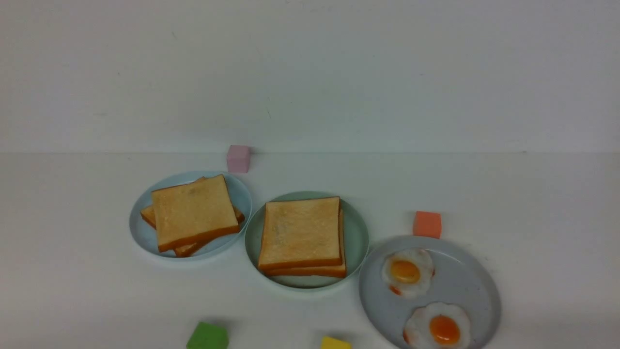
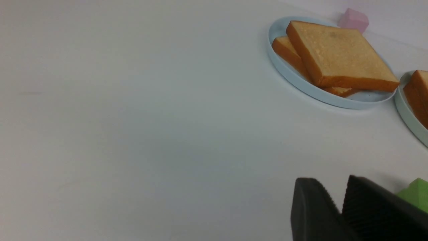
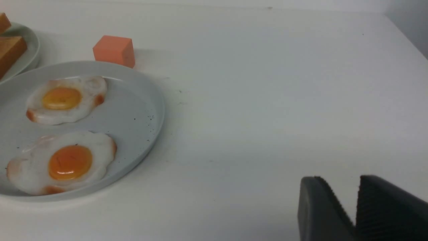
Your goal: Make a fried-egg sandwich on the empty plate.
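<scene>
The mint-green plate (image 1: 356,228) sits mid-table with two toast slices stacked on it, the top slice (image 1: 300,232) over the lower slice (image 1: 310,271). No egg shows between them; whatever lies inside is hidden. Neither gripper shows in the front view. My left gripper (image 2: 329,182) hangs empty over bare table, part open, near the green cube (image 2: 416,192), well away from the plates. My right gripper (image 3: 337,180) is part open and empty over bare table, to the right of the grey plate (image 3: 140,110).
A pale blue plate (image 1: 140,232) on the left holds two loose toast slices (image 1: 191,211). The grey plate (image 1: 465,281) on the right holds two fried eggs (image 1: 407,271) (image 1: 438,329). Pink (image 1: 238,158), orange (image 1: 427,224), green (image 1: 207,337) and yellow (image 1: 335,343) cubes stand around.
</scene>
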